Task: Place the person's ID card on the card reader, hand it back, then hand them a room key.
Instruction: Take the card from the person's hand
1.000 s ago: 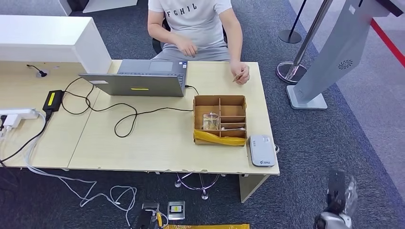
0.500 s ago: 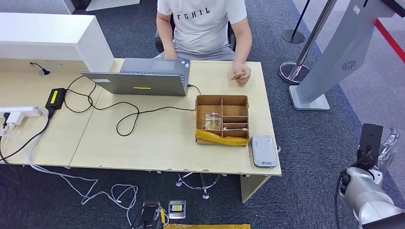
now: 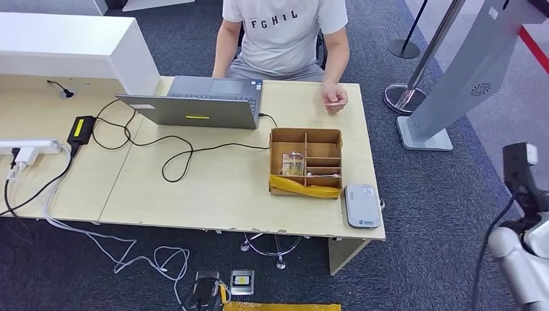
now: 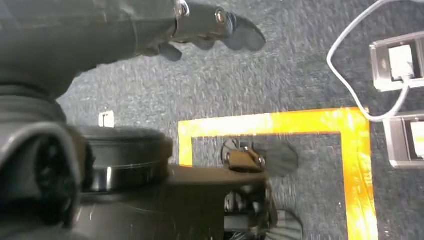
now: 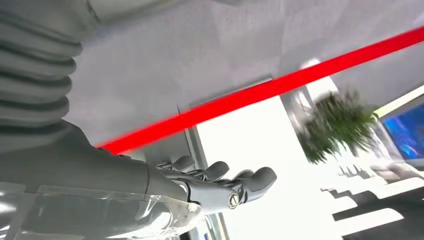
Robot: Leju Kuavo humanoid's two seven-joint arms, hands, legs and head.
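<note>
Counter (image 3: 213, 194) first: the card (image 3: 336, 103), upper center, sits pinched in the person's hand (image 3: 335, 101). Likely thin, stiff, slick; best taken by its free edge. Right robot hand (image 5: 220, 186) is open, holding nothing; left robot hand (image 4: 210, 27) likewise.

Left robot hand (image 4: 210, 27) empty above carpet (image 4: 280, 75), orange tape (image 4: 280, 122).
</note>
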